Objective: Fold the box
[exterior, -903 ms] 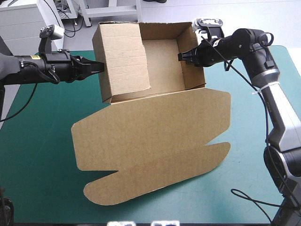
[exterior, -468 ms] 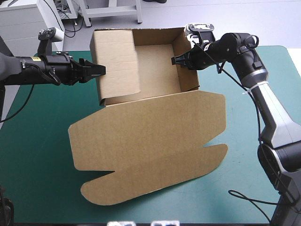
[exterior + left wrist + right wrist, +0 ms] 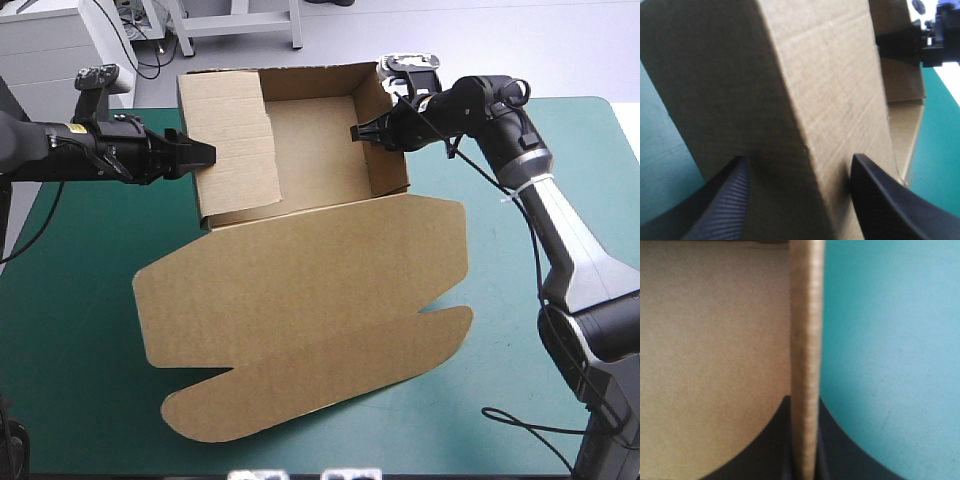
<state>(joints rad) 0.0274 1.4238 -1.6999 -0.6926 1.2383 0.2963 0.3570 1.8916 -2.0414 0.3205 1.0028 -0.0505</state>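
Note:
The brown box (image 3: 300, 290) lies mid-table, its walls raised into an open tray (image 3: 315, 140) at the far side and its lid flat toward the front. My left gripper (image 3: 203, 156) is at the tray's left wall. In the left wrist view its fingers (image 3: 730, 200) stand apart on either side of that thick folded wall (image 3: 790, 90), open. My right gripper (image 3: 358, 131) pinches the top of the right wall. In the right wrist view the board's edge (image 3: 806, 340) runs up between the nearly closed fingers. The right gripper (image 3: 897, 42) also shows beyond the wall in the left wrist view.
Teal-green cover (image 3: 70, 330) shows left of the lid, and more (image 3: 520, 300) to its right under my right arm. The tray's back wall reaches the table's far edge (image 3: 580, 98).
The left gripper has opened; earlier it was shut at the left wall. The right gripper has carried the box leftward and slightly toward the front, and the lid slid with it.

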